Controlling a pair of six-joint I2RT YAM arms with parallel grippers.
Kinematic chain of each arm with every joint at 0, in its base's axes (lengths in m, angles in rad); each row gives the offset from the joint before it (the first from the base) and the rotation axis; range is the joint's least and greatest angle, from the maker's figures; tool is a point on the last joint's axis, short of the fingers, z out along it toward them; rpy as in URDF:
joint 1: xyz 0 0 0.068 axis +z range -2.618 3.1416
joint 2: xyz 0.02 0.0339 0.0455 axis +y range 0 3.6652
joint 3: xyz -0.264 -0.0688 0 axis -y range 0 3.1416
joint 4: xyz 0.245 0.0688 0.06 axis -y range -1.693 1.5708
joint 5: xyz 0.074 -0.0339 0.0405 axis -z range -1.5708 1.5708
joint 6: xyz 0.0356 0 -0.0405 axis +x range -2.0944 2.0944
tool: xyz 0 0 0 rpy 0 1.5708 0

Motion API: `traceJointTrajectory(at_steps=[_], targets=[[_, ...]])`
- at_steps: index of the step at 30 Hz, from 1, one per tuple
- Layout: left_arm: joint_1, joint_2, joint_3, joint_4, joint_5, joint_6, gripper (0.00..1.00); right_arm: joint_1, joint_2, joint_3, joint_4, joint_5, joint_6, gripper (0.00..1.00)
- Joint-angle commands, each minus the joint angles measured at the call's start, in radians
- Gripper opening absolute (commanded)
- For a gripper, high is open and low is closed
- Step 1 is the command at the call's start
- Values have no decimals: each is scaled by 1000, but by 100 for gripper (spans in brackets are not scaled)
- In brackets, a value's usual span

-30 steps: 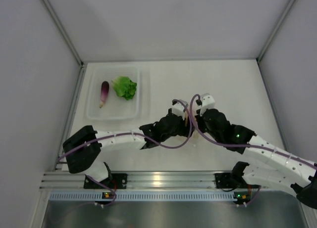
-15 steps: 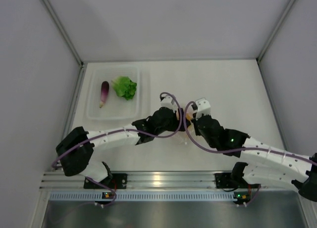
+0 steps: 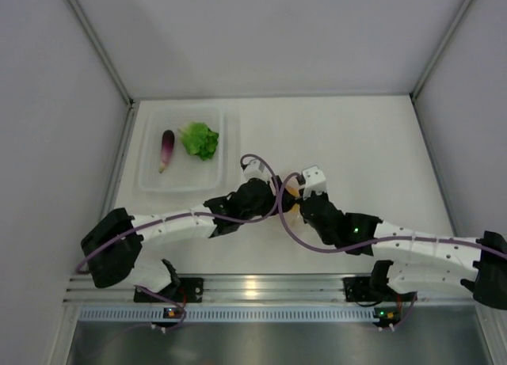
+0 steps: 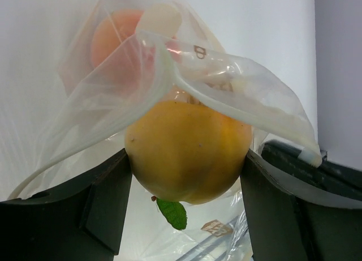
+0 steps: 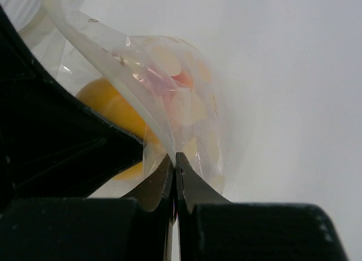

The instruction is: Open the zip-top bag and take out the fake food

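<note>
At the far left of the table (image 3: 356,135), a clear tray (image 3: 181,175) is seen. In it 2 toy pieces are laid side by side: a purple eggplant (image 3: 166,149) on the left and a green lettuce (image 3: 200,140) on the right. Both are well apart from the arms.

Toward the middle, the left gripper (image 4: 186,165) is spread wide and clamped on 1 yellow-orange fruit (image 4: 186,131), which is touched by a dark finger on each side. A small green leaf (image 4: 171,213) is shown under the fruit. The zip-top bag (image 4: 249,94) is draped over the top of this fruit, with its open lip folded across it. Whether film lies between the fingers and the fruit cannot be told. A second fruit (image 4: 116,37), more orange, is seen deeper inside the bag.

Just to the right, the right gripper (image 5: 175,159) is fully closed, and a thin edge of the bag's film is pinched between its 2 fingertips. From above, the 2 grippers are seen almost touching, with the bag between them.
</note>
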Motion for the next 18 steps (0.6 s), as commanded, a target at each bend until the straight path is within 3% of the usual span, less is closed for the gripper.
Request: traceJointTrajectory(at_steps=[1, 10, 18], targets=[[16, -46, -18, 46, -64, -148, 0, 63, -4, -19, 103, 15, 20, 0], [55, -19, 42, 48, 19, -278, 0, 174, 117, -7, 138, 106, 67, 0], [132, -91, -76, 135, 273, -365, 0, 135, 151, 10, 45, 156, 126, 0]])
